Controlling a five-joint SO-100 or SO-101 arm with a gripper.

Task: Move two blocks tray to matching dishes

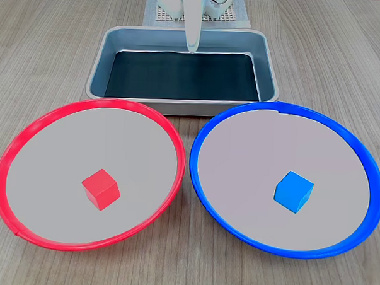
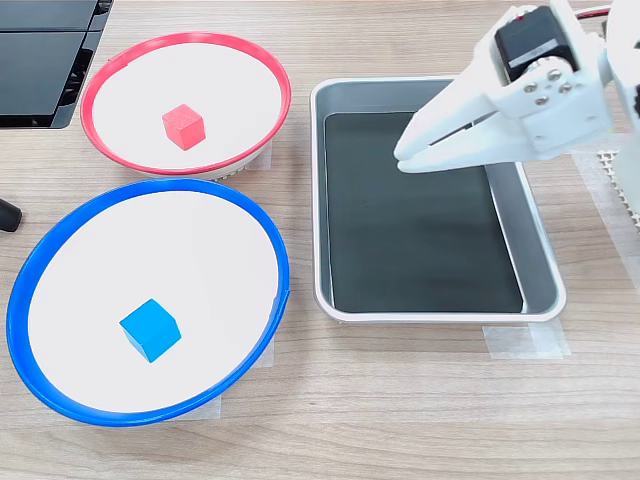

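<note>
Blue-rimmed dish (image 1: 351, 140): holds the blue cube (image 1: 293, 191) near its centre. Red-rimmed dish (image 1: 26, 132): holds the red cube (image 1: 101, 188), likewise central. Tray (image 1: 179, 107): black liner bare, nothing left for you to pick. Gripper (image 2: 402, 155): hangs above the tray, fingers pressed together, carrying nothing. Both sorts look finished; your remaining step is to lift clear, straight up, without brushing the tray rim.
</note>
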